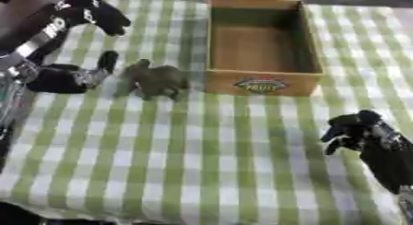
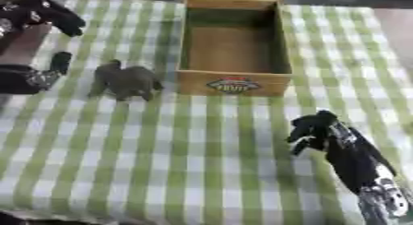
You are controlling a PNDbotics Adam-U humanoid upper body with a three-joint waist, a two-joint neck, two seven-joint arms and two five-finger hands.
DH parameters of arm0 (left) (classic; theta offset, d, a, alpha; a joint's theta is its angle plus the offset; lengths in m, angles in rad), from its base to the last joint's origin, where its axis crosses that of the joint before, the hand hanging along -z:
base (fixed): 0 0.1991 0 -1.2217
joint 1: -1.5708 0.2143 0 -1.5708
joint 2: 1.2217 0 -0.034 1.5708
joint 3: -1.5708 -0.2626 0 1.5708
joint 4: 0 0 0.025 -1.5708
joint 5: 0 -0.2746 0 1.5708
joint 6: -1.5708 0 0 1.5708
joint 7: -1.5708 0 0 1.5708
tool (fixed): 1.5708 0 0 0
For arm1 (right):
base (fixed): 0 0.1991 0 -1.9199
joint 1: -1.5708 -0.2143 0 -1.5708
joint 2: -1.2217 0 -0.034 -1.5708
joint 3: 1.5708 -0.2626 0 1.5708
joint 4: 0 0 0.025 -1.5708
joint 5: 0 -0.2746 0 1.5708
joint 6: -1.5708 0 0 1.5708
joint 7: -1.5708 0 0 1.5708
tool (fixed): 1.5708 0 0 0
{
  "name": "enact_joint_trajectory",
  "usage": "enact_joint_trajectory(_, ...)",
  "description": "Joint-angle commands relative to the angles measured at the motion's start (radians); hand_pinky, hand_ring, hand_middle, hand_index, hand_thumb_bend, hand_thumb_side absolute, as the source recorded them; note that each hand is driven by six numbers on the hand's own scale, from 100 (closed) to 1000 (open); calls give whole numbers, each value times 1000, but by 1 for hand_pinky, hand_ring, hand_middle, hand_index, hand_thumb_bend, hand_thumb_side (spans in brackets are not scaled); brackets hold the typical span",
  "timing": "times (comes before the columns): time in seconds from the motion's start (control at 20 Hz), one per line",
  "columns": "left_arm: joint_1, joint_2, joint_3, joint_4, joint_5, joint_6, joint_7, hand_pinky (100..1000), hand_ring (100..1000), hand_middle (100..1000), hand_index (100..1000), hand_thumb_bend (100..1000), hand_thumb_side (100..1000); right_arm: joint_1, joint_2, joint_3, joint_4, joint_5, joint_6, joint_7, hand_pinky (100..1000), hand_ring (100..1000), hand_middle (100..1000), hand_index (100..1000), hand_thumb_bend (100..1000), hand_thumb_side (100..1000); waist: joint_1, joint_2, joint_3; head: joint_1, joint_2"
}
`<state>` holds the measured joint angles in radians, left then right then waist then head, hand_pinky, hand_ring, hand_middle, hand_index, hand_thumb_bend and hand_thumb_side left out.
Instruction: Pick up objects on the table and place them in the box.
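Observation:
A grey-green toy animal stands on the checked cloth just left of the cardboard box. The box is open on top and looks empty, with a fruit label on its front wall. My left hand is at the far left, open wide: its thumb points up close beside the toy's left end, and its fingers arch above and behind. The toy is not held. My right hand rests at the lower right, fingers curled loosely, holding nothing.
The green-and-white checked cloth covers the whole table, with its front edge at the bottom of the view. Broad bare cloth lies between the toy and my right hand.

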<state>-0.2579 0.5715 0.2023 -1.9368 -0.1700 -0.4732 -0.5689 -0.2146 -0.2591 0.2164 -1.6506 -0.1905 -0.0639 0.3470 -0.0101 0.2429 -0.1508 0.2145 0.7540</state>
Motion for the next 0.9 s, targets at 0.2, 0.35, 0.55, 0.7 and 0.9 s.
enact_joint_trajectory(0.2,-39,68,3,19,-69,-60,-54,764,827,840,891,199,100,-5,-8,-8,-17,7,2,-2,484,613,546,703,100,971,1,-13,-2,4,1)
enact_joint_trajectory(0.35,-62,85,-9,48,-98,-93,-91,778,839,855,894,231,100,-3,-9,-7,-17,8,2,-2,483,613,546,703,100,971,1,-14,-3,4,4)
enact_joint_trajectory(0.55,-98,103,-19,101,-135,-120,-114,782,838,849,890,269,100,0,-9,-7,-16,7,1,-1,483,613,546,703,100,969,0,-18,-2,3,6)
enact_joint_trajectory(0.7,-128,115,-40,146,-165,-142,-128,783,829,818,882,306,100,1,-10,-6,-16,7,1,0,483,613,546,703,100,968,0,-22,-1,5,9)
enact_joint_trajectory(0.9,-172,134,-86,228,-209,-189,-160,785,826,799,878,335,110,4,-11,-5,-16,6,1,2,483,613,546,703,100,968,0,-26,-2,7,11)
